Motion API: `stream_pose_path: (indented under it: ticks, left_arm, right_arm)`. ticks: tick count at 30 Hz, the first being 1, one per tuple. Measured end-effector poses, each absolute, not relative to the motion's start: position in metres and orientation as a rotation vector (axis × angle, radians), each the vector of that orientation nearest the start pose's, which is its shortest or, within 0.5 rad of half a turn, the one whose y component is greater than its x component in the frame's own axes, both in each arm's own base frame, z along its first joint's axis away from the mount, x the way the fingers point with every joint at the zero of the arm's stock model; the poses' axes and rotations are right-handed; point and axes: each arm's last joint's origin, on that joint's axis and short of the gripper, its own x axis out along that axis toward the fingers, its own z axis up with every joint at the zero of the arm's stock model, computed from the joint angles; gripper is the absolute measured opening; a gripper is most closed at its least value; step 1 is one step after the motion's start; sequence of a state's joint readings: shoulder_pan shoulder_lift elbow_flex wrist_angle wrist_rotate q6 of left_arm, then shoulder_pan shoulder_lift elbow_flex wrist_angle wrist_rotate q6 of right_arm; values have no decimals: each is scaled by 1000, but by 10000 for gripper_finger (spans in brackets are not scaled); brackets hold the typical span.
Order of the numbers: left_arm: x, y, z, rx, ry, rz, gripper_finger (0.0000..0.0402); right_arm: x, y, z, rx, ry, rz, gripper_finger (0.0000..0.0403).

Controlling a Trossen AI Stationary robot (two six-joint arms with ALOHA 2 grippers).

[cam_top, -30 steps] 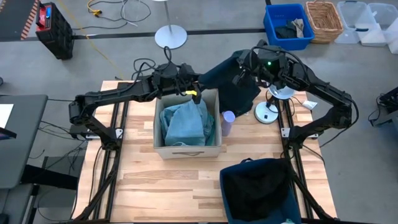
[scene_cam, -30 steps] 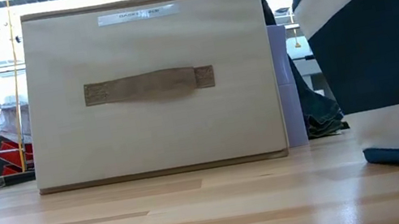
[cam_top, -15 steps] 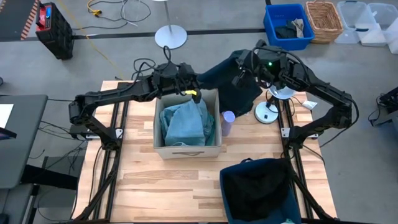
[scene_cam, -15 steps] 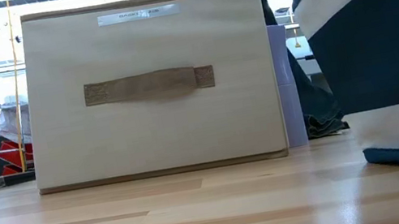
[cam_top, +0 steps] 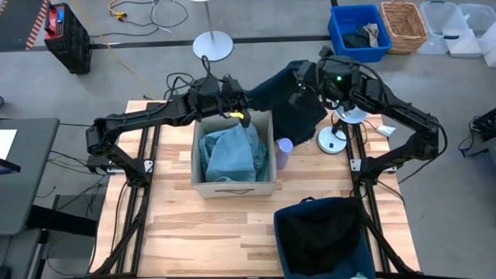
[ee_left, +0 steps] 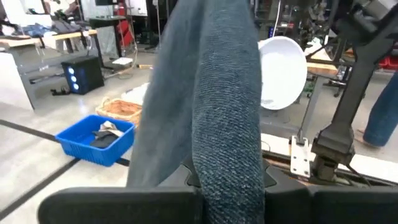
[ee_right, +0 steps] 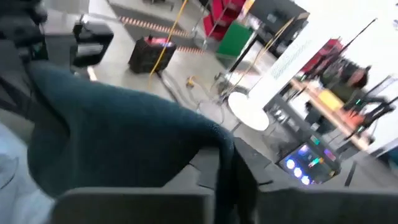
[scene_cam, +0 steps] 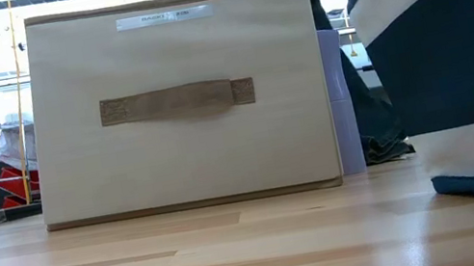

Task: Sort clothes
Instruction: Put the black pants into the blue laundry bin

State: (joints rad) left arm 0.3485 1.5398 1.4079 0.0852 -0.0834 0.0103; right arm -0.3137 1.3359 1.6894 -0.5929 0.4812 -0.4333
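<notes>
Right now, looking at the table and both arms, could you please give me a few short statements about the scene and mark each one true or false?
1. A pale blue-grey garment lies inside the beige box. True.
2. The dark green garment lies flat on the table with no gripper on it. False: it hangs between the left gripper and the right gripper, both shut on it.
3. The navy bin holds a black garment. True.
4. The beige box stands at the table's right edge. False: it stands near the middle, left of the navy bin.
</notes>
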Motion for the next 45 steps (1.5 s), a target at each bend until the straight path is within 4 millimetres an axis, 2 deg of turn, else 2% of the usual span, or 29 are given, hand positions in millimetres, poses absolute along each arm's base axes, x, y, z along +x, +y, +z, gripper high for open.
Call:
stream_pose_path:
  ticks: [6,9,12,18,21,25,28,31,34,39,42,45]
  left_arm:
    - [334,129,408,45,11,453,27]
    - [331,131,417,52,-12,431,27]
    - [330,130,426,83,-14,385,27]
    - [330,126,435,124,-31,250,27]
    - [329,123,440,138,-45,187,27]
    - [329,122,442,139,-55,128,27]
    - [330,119,443,128,-65,111,27]
    - [330,116,444,126,-70,103,27]
    - [330,114,445,115,-79,97,27]
    - [330,113,446,75,-89,102,27]
    - [330,113,448,45,-105,140,42]
    - [329,115,449,-5,-112,199,95]
  right_arm:
    - [225,-86,505,-456,318,-747,163]
    - [214,-82,520,-409,277,-734,218]
    - [203,-80,528,-355,275,-668,253]
    - [201,-79,517,-353,398,-598,264]
    - [202,-75,514,-377,428,-503,264]
    - [214,-73,504,-389,488,-411,264]
    - [227,-74,492,-403,564,-369,254]
    - [236,-72,489,-409,574,-349,220]
    - [243,-73,485,-409,586,-339,160]
    - [249,-72,479,-389,613,-330,26]
    - [247,-69,484,-426,585,-356,18]
    - [242,-65,492,-528,564,-396,16]
